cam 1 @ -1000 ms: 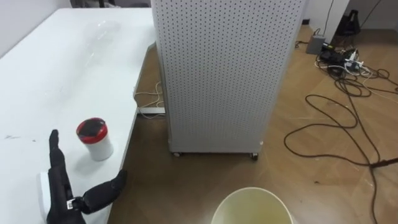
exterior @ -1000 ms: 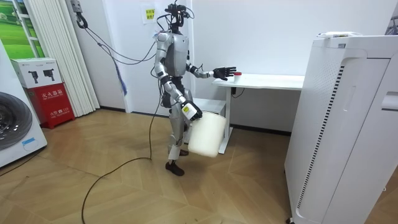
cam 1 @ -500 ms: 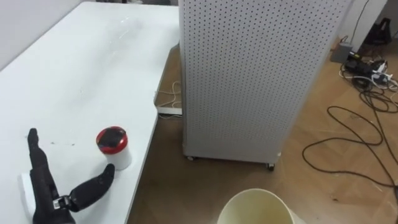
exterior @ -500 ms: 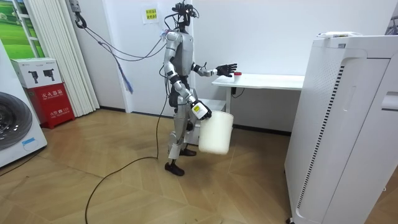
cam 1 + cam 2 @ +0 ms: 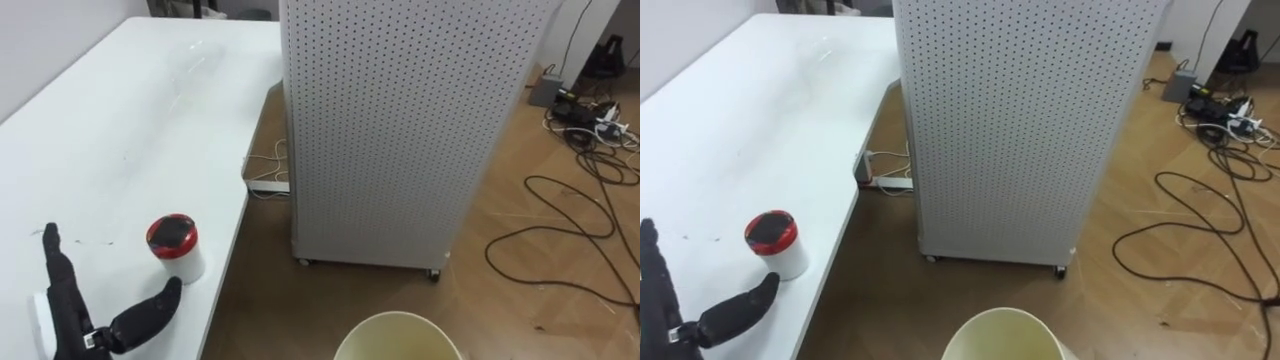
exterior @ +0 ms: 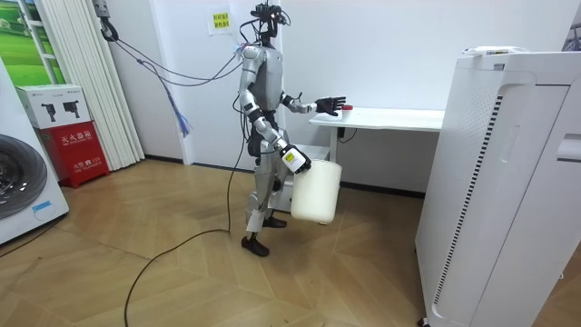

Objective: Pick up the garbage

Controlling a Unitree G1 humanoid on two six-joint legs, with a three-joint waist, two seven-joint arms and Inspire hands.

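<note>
Red lid over a white body: the cup (image 5: 177, 250) stands upright on the table (image 5: 120, 130), close to the table's near edge. We judge it light and thin-walled, likely to dent under a hard squeeze, with smooth sides that may slip. The best hold is around the body below the lid, thumb opposite the fingers. The left hand (image 5: 68, 312) lies over the table just short of the cup, fingers straight, thumb spread toward it, holding nothing. Off the table's edge and lower down hangs the pale bin (image 5: 400, 342), carried at the right hand (image 6: 292, 161); we cannot tell how that hand grips. A perforated cabinet (image 5: 400, 130) stands beside the table. The lid hides the cup's contents, and the bin's lower part is cut off.
</note>
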